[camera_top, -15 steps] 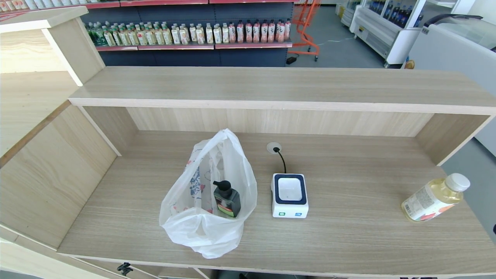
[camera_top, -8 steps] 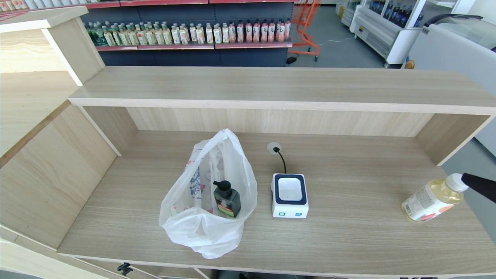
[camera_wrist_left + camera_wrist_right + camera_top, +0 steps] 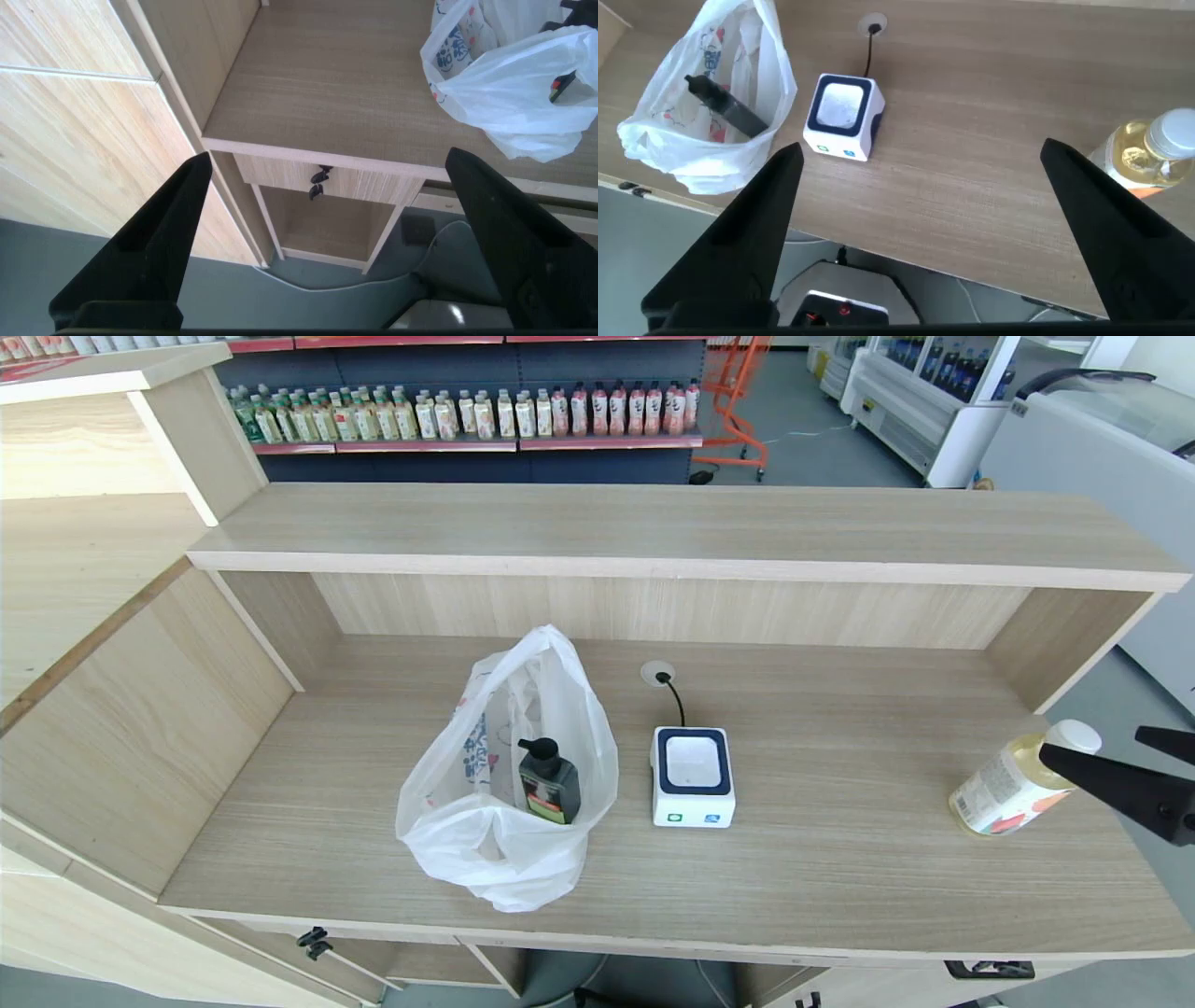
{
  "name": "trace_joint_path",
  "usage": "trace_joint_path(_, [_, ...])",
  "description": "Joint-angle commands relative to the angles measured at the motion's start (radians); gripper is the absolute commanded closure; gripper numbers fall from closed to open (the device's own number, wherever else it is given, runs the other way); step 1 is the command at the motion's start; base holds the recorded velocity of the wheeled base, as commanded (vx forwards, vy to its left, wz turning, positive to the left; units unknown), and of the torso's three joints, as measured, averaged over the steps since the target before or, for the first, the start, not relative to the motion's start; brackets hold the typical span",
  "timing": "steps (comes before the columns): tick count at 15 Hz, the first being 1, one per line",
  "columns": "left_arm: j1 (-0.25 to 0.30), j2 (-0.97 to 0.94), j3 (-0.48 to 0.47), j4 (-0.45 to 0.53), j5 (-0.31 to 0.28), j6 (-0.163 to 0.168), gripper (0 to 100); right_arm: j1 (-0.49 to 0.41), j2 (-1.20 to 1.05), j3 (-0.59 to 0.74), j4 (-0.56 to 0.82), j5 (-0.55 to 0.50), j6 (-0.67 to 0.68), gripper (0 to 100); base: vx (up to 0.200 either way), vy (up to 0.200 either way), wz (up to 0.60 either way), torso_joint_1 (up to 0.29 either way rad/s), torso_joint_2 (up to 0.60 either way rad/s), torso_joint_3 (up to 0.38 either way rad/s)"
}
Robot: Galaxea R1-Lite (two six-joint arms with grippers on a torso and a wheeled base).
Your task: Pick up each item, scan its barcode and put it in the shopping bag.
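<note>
On the desk (image 3: 840, 859) we see a white plastic shopping bag (image 3: 509, 775) standing with its mouth open upward, its sides slumped and creased. Inside it sits one item, a dark pump bottle (image 3: 549, 784) with a black pump head and a coloured label; it rests against the side of the bag nearest the scanner (image 3: 692, 775). We cannot make out anything else in the bag. The scanner, a small white box with a dark-framed window on top, sits just beside the bag on its right, and a black cable (image 3: 676, 702) runs from its back to a round hole (image 3: 658, 672) in the desk. Well apart from both, near the desk's right end, is a drink bottle (image 3: 1013, 784) with a white cap and a printed label, filled most of the way with pale yellow liquid; it is outside the bag. The right pincer (image 3: 1090, 743) hangs at that end of the desk with its fingers spread wide and nothing between them, one fingertip reaching in front of the bottle's shoulder; we cannot tell whether it touches. In the right wrist view the drink bottle (image 3: 1148, 154) shows near one finger. The left pincer (image 3: 329, 157) is likewise released and empty, hanging off the desk's front left corner above the floor, with the bag (image 3: 509, 84) well away from it.
</note>
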Motion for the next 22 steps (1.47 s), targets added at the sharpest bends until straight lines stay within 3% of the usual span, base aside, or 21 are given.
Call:
trace_joint_path(1, [0.000,0.000,0.000,0.000,0.001,0.000,0,-0.043,0.030,0.008,0.002,0.000,-0.002,0,0.000,0.000,0.00,0.000,0.00,0.000])
trace_joint_path(3, [0.000,0.001,0.000,0.000,0.001,-0.001,0,-0.068,0.041,0.031,0.002,-0.002,-0.002,0,0.000,0.000,0.00,0.000,0.00,0.000])
trace_joint_path(22, [0.000,0.000,0.000,0.000,0.001,-0.003,0,-0.088,0.081,0.146,0.008,-0.017,0.000,0,0.000,-0.189,0.00,0.002,0.00,0.003])
